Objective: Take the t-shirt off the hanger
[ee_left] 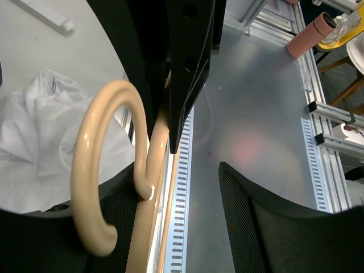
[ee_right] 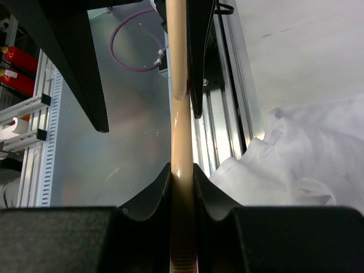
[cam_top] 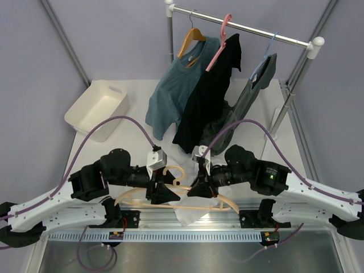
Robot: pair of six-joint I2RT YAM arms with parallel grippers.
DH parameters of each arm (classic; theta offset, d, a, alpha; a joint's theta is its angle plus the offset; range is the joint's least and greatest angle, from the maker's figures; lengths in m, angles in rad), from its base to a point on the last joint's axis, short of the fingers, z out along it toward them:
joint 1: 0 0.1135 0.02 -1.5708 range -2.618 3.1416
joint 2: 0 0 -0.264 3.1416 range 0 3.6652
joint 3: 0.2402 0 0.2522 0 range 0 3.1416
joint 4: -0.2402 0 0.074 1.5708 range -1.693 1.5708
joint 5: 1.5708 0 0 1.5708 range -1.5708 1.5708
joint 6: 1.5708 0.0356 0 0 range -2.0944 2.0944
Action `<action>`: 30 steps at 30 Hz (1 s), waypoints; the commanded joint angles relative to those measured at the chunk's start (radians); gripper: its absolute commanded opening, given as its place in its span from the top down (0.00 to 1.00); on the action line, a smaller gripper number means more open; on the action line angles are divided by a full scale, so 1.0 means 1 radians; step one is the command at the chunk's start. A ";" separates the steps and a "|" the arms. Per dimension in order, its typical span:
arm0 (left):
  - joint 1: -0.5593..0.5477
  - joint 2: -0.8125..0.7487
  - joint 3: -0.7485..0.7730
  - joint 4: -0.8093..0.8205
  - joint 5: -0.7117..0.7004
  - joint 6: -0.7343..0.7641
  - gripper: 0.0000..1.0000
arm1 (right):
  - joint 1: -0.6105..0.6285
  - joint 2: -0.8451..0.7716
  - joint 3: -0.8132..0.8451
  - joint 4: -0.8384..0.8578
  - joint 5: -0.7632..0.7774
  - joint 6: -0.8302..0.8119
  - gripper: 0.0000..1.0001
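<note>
Jaws of the left gripper open beside the hanger below its hook; the right gripper's clamp its bar. The t-shirt lies crumpled beside both, black shirt beyond.

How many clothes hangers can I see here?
4. Three hang on the rail: a wooden hanger, a pink hanger, a blue hanger at the right. The peach hanger is low in front, gripped by the right claw.

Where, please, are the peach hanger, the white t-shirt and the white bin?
hanger (ee_left: 81,165), left wrist view, curved hook.
t-shirt (ee_left: 40,133), left wrist view, crumpled cloth.
white bin (cam_top: 98,109), top external view, bare inside.
</note>
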 commanded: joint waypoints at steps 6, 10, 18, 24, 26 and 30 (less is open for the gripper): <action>-0.007 -0.019 0.049 0.080 0.015 -0.034 0.21 | -0.003 -0.145 -0.031 0.021 0.069 0.052 1.00; -0.007 -0.039 0.083 0.057 -0.049 -0.049 0.01 | -0.003 -0.145 -0.021 -0.055 0.110 0.073 1.00; -0.007 -0.106 0.171 -0.080 -0.377 -0.104 0.01 | -0.003 -0.265 -0.062 -0.278 0.296 0.235 1.00; -0.006 -0.154 0.155 -0.106 -0.416 -0.144 0.01 | -0.004 -0.391 -0.088 -0.425 0.541 0.438 1.00; -0.007 -0.166 0.149 -0.107 -0.414 -0.156 0.01 | -0.004 -0.385 -0.048 -0.505 0.569 0.472 1.00; -0.006 -0.209 0.125 -0.104 -0.410 -0.182 0.01 | -0.004 -0.366 0.018 -0.686 0.644 0.599 1.00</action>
